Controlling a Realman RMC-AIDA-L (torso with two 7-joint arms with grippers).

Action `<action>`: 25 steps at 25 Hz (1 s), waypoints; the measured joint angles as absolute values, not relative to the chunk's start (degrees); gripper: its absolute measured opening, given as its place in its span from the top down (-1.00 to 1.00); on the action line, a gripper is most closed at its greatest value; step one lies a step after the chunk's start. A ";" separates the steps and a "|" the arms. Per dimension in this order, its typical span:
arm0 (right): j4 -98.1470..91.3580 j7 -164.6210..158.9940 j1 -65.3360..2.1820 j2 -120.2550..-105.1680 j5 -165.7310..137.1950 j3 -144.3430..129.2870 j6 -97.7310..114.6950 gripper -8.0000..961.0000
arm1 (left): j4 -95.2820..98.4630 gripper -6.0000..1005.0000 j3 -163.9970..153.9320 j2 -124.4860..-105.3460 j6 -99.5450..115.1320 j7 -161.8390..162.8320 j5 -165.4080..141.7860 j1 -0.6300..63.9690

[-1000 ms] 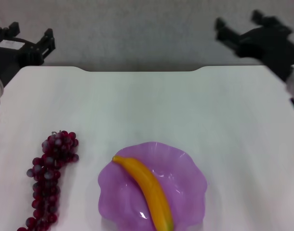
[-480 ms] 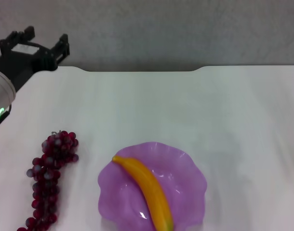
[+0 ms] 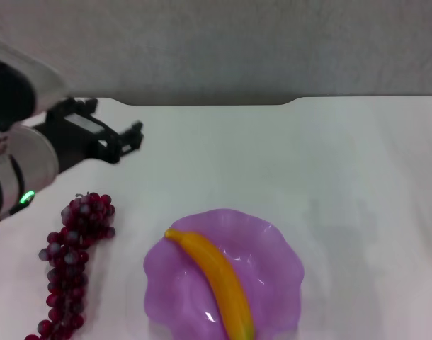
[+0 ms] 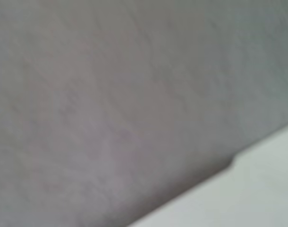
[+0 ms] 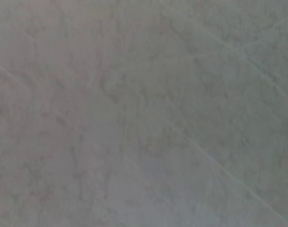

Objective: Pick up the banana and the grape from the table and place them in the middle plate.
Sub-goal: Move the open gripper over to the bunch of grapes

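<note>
- Table (image 3: 287, 156): broad white top w/ a notched far edge; it carries everything else. The left wrist view shows only a corner of it (image 4: 271, 189) under a grey backdrop.
- Left arm: comes in from the left side of the head view, white forearm w/ a green light, above the table on the far-left side of the middle plate.
- Left gripper (image 3: 120, 131): black, over the table, far-left of the middle plate and just beyond the far end of the grape. Two dark fingers (image 3: 133, 134) stand apart w/ a gap between them, nothing held (spread, empty).
- Middle plate (image 3: 273, 244): translucent purple, wavy rim, on the near part of the table, roughly centre.
- Banana (image 3: 216, 280): yellow-orange, lies inside the middle plate, diagonal, from the plate's far-left rim to its near edge; greenish tip at the near end.
- Grape (image 3: 71, 265): long dark red-purple bunch on the table, left of the middle plate, apart from its rim, running far to near.
- Right gripper: not seen in any view, so its fingers can't be judged; the right wrist view shows only a grey mottled surface.
</note>
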State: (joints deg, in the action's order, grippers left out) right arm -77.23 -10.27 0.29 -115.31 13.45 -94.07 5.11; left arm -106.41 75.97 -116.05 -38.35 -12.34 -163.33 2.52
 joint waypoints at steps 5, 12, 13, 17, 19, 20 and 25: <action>-77.50 -10.27 0.12 -115.30 13.45 -94.74 5.02 -0.83 | -105.67 -0.51 76.68 -116.18 -51.62 -10.72 -164.02 9.04; -77.93 -10.28 -0.18 -115.23 13.40 -95.80 5.00 -0.83 | -97.01 -0.51 80.87 -116.19 -53.77 -8.07 -164.58 14.81; -78.07 -10.28 -0.18 -115.23 13.40 -95.84 5.00 -0.83 | -95.14 -0.51 81.96 -116.19 -53.76 -7.97 -164.58 15.75; -78.26 -10.28 -0.18 -115.22 13.42 -96.30 5.00 -0.83 | -88.10 -0.51 85.49 -116.17 -54.80 -7.90 -164.57 19.11; -78.27 -10.29 -0.18 -115.22 13.43 -96.45 5.00 -0.83 | -84.85 -0.51 86.77 -116.08 -56.29 -7.90 -164.56 20.68; -78.31 -10.29 -0.18 -115.22 13.44 -96.46 5.00 -0.83 | -84.08 -0.51 86.97 -116.02 -56.92 -7.91 -164.57 21.12; -78.47 -10.29 -0.18 -115.22 13.45 -96.53 5.00 -0.83 | -81.68 -0.51 86.99 -115.94 -62.00 -8.44 -164.54 23.05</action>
